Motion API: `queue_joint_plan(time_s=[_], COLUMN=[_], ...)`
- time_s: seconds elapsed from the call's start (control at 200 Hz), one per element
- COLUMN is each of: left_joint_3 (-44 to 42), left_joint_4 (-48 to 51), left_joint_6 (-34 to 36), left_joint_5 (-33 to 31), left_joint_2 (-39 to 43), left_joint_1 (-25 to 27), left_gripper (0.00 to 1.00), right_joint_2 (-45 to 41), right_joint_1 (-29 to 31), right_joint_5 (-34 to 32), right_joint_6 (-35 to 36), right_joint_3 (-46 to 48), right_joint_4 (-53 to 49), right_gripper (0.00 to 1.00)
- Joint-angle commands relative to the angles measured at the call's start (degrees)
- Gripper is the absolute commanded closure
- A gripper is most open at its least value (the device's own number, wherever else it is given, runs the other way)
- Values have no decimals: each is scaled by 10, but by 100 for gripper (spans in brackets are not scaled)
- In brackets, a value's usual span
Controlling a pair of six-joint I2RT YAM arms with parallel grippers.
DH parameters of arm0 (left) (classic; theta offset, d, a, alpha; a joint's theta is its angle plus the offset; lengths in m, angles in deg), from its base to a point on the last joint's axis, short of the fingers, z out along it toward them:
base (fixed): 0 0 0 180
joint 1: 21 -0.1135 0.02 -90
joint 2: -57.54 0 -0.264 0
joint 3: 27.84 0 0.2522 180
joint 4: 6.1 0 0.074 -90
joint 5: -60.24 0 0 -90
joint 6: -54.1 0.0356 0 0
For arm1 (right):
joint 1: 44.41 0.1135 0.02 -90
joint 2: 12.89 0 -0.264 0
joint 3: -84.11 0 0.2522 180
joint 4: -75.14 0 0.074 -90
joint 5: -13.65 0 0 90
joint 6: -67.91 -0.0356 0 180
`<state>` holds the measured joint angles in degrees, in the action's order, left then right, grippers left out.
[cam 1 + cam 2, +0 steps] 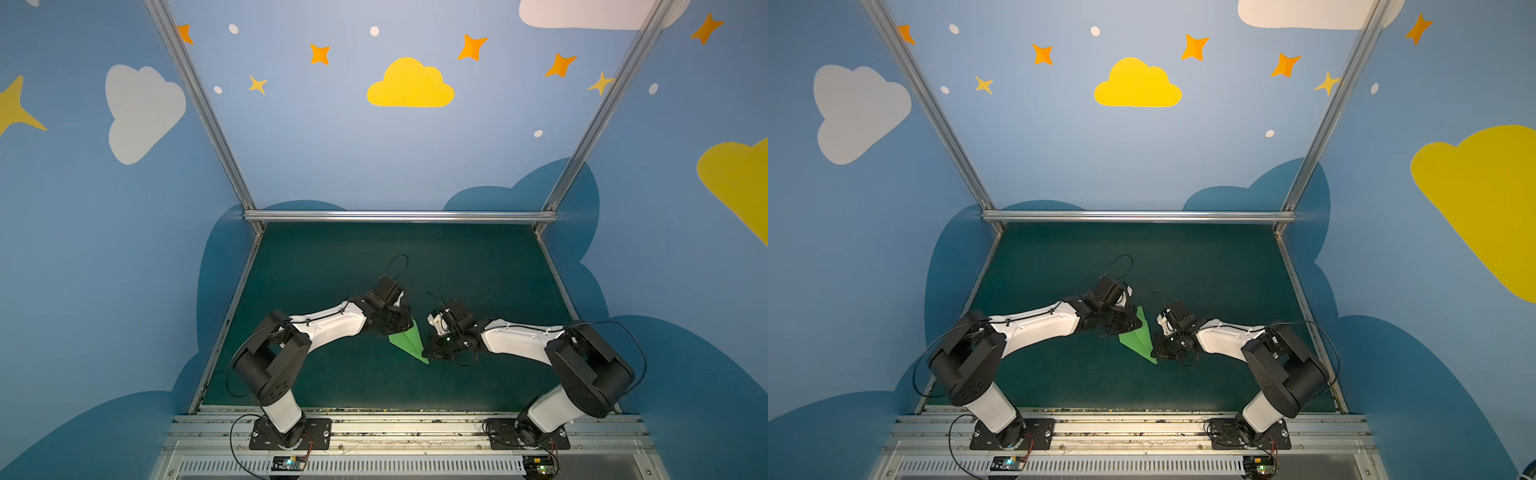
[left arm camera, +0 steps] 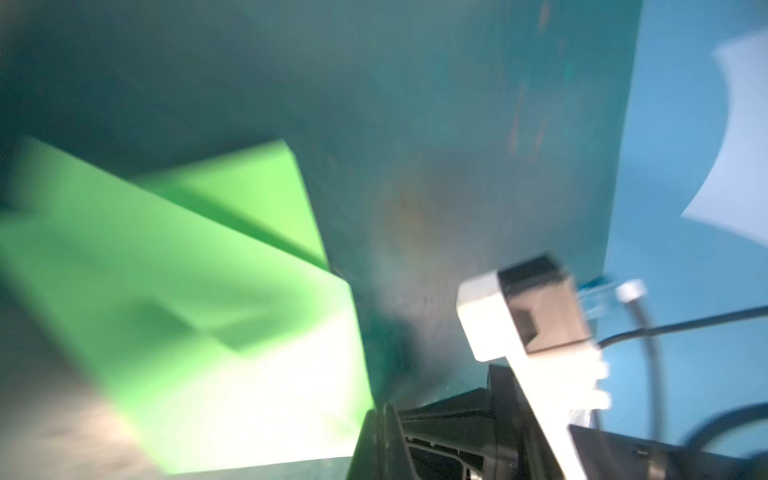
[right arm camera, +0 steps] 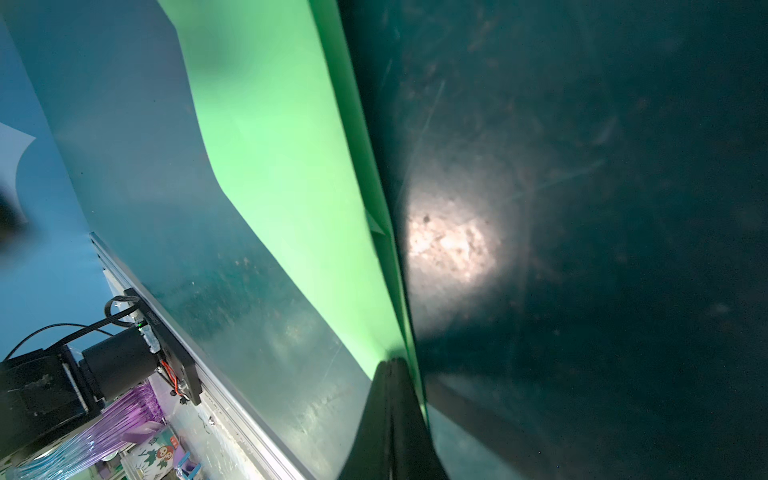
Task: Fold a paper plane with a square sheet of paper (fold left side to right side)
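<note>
Both top views: paper plane [image 1: 409, 344] seen on mat [image 1: 324, 270], lower middle of frame, nose down-right; left gripper [image 1: 398, 325] closed at tail, right gripper [image 3: 390, 370] closed at nose; pinch not confirmed. Paper judged light, thin, slippery, easily crushed; hold advised at creased spine.

1. The paper plane [image 1: 409, 343] lies on the table mat [image 1: 332, 270], near its middle, pointed tip towards the front edge.
2. The left gripper [image 1: 401, 322] stands at the plane's far, wide end, on its left.
3. The right gripper [image 1: 430, 353] meets the tip from the right.
</note>
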<state>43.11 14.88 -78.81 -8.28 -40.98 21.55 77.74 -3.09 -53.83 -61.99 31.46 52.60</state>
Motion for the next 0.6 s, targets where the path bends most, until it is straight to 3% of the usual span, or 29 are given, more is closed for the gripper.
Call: queue_joint_plan(time_s=[0.0, 0.596], left_joint_3=[-8, -54], left_joint_4=[-36, -85], left_joint_6=[-33, -41], left_joint_5=[4, 8], left_joint_2=[-35, -55], left_joint_1=[18, 35], left_gripper=[96, 96], right_joint_2=[44, 43], right_joint_1=[5, 5], right_joint_5=[-53, -55], right_joint_6=[7, 12], right_joint_3=[30, 25], right_joint_4=[-66, -75], right_gripper=[100, 100])
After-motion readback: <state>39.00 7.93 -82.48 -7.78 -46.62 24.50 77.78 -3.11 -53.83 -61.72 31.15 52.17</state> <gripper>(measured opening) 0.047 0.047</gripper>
